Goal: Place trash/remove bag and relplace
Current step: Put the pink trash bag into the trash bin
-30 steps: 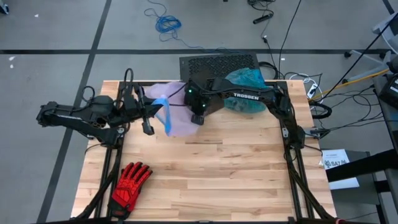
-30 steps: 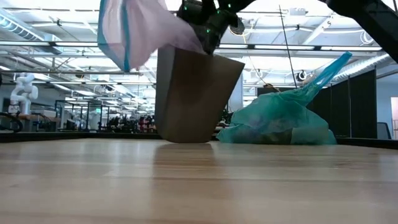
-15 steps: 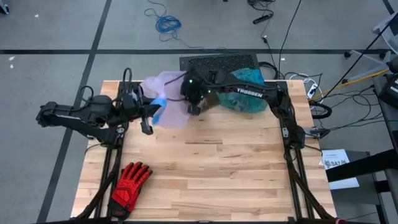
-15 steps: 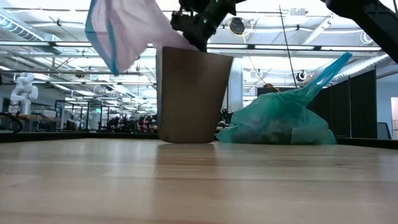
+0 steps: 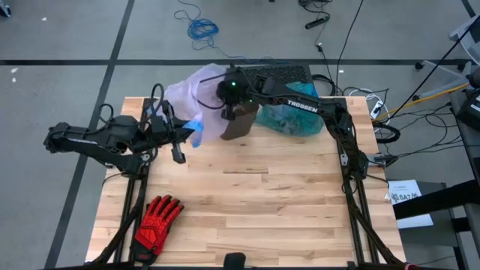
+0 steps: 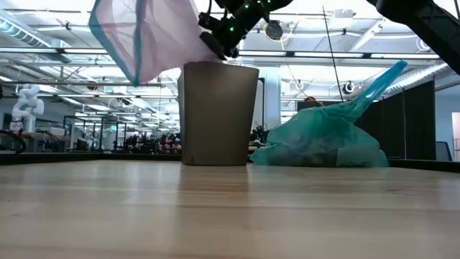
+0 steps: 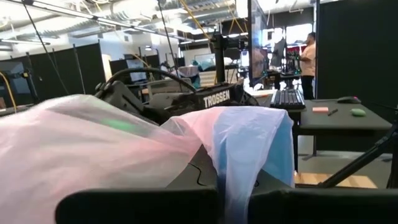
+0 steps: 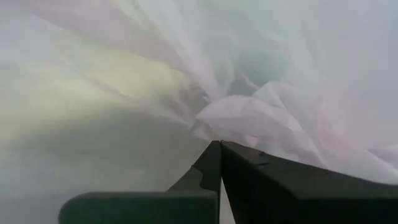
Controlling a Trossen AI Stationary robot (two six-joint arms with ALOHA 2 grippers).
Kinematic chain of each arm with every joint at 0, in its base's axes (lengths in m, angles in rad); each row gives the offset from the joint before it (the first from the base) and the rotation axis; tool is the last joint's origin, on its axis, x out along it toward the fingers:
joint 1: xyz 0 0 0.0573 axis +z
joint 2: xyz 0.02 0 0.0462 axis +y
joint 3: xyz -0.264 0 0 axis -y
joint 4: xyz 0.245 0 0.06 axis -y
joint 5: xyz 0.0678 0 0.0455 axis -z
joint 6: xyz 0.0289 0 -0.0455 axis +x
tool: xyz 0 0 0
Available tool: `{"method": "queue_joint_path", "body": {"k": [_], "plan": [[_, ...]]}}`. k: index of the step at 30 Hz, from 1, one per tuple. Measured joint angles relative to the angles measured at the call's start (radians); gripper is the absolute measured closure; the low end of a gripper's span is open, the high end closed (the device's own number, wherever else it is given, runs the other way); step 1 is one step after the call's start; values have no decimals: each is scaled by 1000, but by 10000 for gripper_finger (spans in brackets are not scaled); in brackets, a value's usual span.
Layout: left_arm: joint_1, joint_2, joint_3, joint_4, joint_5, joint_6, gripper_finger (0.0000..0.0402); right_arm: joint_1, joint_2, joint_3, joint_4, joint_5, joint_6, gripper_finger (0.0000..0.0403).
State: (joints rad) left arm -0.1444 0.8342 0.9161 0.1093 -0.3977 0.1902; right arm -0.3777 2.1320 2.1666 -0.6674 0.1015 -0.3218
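The pale lilac bag (image 5: 196, 84) with a blue rim (image 7: 249, 146) hangs in the air, spread between my two grippers above and to the left of the brown bin (image 6: 219, 115). The bin stands upright on the table near its far edge. My left gripper (image 5: 187, 136) is shut on the lilac bag's rim. My right gripper (image 6: 224, 32) is shut on the lilac bag just above the bin's mouth. The filled teal-green bag (image 6: 323, 140), tied at the top, rests on the table to the right of the bin. The loose trash is hidden. My left gripper pinches the lilac bag's blue rim (image 7: 231, 180) between its two fingers, coming level from the table's left. The plastic drapes over the fingers, lifted clear of the table. My right gripper is shut on bunched lilac plastic (image 8: 214, 127) at its fingertips, above the bin's rim. The bag billows around the fingers and hides how many layers they have.
A red-and-black glove (image 5: 157, 221) lies near the table's front left corner. A dark perforated panel (image 5: 277, 73) lies at the far edge behind the bin. The bare wooden tabletop (image 5: 285, 195) stretches over the middle and right.
My right gripper has gone toward the table's far edge with the lilac bag, coming over the bin's mouth. The bin, tilted a second ago, now stands upright. The lilac bag has been drawn toward the far edge and spread out, while its blue rim stays at my left gripper.
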Motion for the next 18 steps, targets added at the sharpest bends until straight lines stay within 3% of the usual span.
{"method": "queue_joint_path", "body": {"k": [7,13,18], "plan": [[0,-1,0,-2,0,0,402,-36,78,0,88,57,-8,403],[1,-1,0,-29,-24,0,402,-43,141,-2,-38,45,43,403],[0,-11,0,-40,-30,0,402,4,140,-2,-133,-81,142,403]]}}
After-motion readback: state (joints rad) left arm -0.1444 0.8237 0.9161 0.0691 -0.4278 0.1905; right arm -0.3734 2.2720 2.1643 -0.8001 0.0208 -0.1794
